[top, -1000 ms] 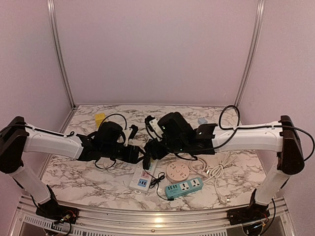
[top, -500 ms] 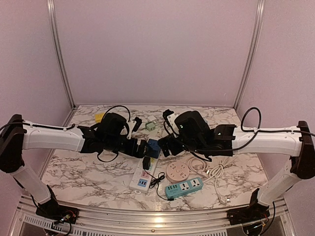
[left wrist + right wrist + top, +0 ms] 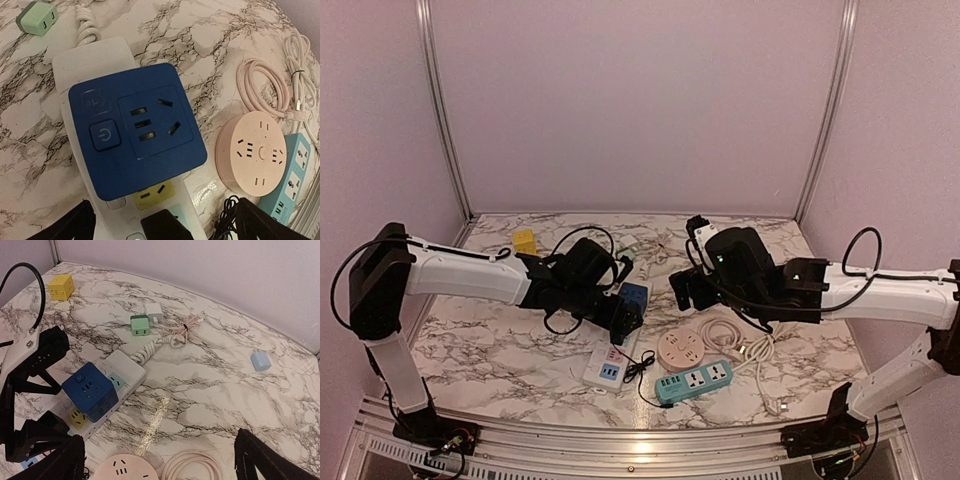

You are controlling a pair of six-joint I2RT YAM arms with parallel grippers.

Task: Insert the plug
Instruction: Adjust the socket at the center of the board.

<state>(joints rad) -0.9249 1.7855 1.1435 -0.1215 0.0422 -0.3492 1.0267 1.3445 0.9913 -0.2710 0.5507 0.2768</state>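
Note:
A blue cube plug with a power button sits upright on the far end of a white power strip. In the left wrist view the blue cube fills the middle, standing on the strip. My left gripper hangs open just in front of it, its fingers wide to either side and touching nothing. My right gripper is open and empty over bare marble to the right of the blue cube. A black plug stands in the same strip, nearer to me.
A pink round socket, a teal power strip and a coiled pink cable lie at the front right. At the back are a green adapter, a white charger, a yellow cube and a light blue adapter.
Both grippers have opened wide. The right gripper has drawn back to the right, away from the strip. The left gripper has moved right, to the near side of the blue cube, which stays on the strip.

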